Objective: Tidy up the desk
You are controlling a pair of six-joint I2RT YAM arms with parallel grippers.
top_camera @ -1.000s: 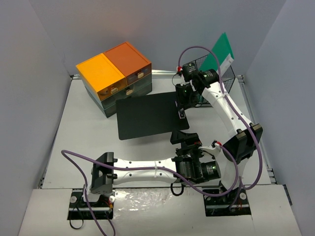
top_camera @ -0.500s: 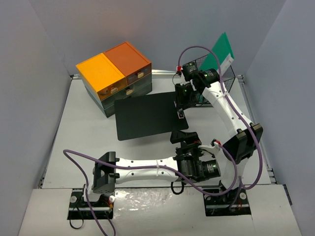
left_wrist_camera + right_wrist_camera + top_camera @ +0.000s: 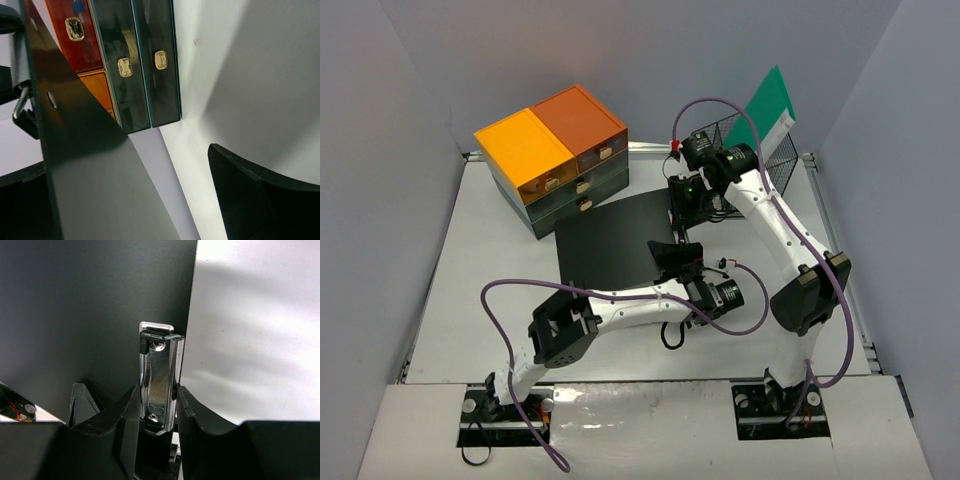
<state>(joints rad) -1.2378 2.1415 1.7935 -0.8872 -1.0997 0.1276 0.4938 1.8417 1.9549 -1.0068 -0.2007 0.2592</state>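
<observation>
Black clipboard (image 3: 615,240) is held over the white bench (image 3: 485,270), its metal clip (image 3: 159,372) clamped in the right claw (image 3: 157,392). The left claw (image 3: 673,256) is spread wide at the near edge, holding nothing. That edge should be caught squarely before the clip is released.

on the desk (image 3: 480,290), the drawer unit (image 3: 552,150) stands at the far left corner and the wire basket (image 3: 772,160) at the far right, with a folder (image 3: 768,105) standing in it. the clipboard (image 3: 610,240) lies between them, just in front of the drawers. the right gripper (image 3: 685,215) pinches its clip (image 3: 159,380) at the right edge, and the left gripper (image 3: 672,258) straddles its near-right corner.
</observation>
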